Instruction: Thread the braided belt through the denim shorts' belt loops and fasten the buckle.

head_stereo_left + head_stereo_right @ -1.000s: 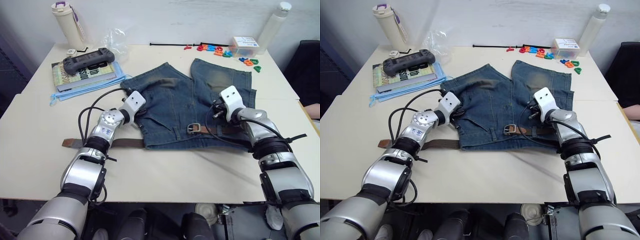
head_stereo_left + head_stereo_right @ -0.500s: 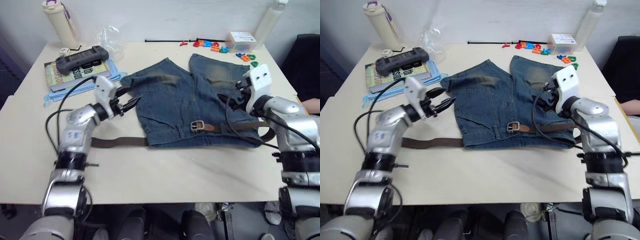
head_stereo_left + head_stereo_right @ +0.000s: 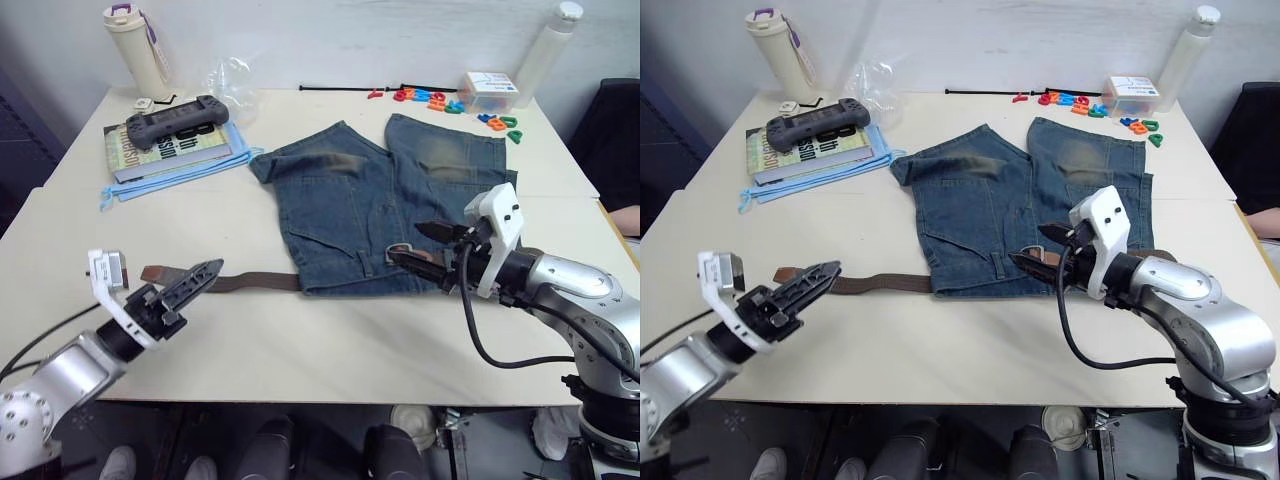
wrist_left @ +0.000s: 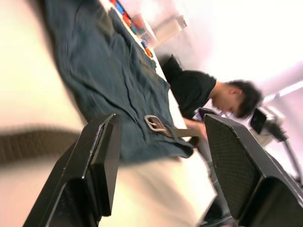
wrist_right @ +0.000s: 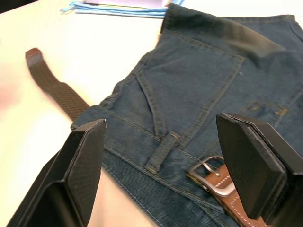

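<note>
Lying flat mid-table: denim shorts, waistband toward near edge, legs toward far edge. Braided belt runs along waistband, tan tip trailing toward left edge; buckle on waistband. Left gripper hovers near belt tip, fingers parted, empty. Right gripper over buckle, fingers spread, holding nothing.

Left wrist view: fingers wide apart; buckle beyond; person past table's edge.

Right wrist view: fingers wide; belt loop beside buckle.
</note>
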